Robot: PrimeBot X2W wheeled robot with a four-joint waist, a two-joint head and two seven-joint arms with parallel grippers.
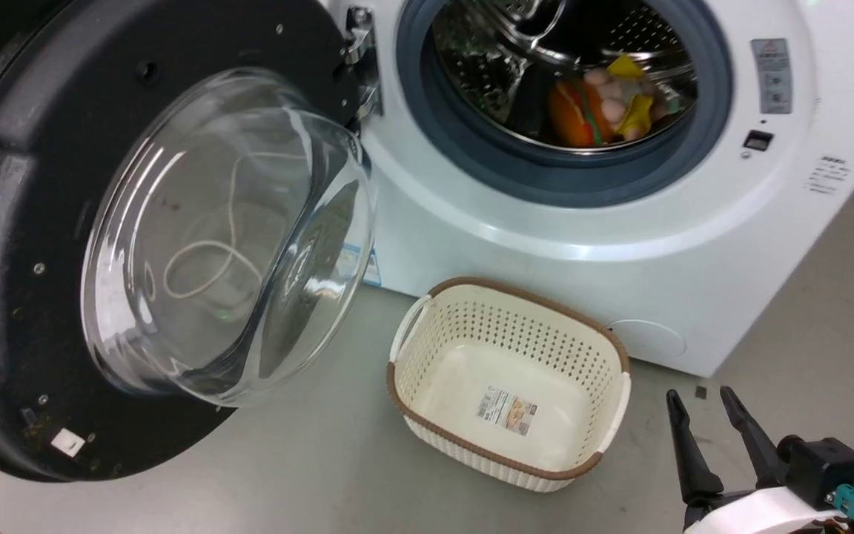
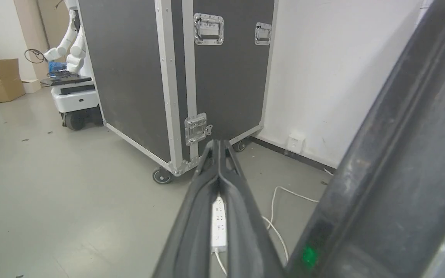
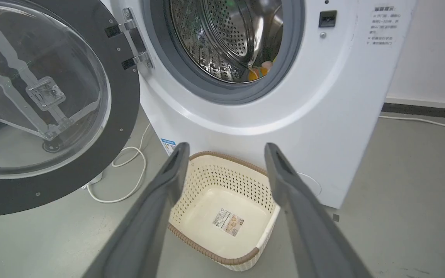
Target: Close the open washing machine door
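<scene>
Washing machine door (image 1: 227, 237) hangs wide open left of the washing machine (image 1: 545, 245), rim cut off at pic edge; left wrist view: left gripper (image 2: 219, 144) fingers pressed together beside door's edge, contact unclear; right gripper (image 1: 698, 393) spread wide, empty.

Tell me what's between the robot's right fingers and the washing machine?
A cream basket on the floor, before the washing machine; head and right wrist views show it.
</scene>
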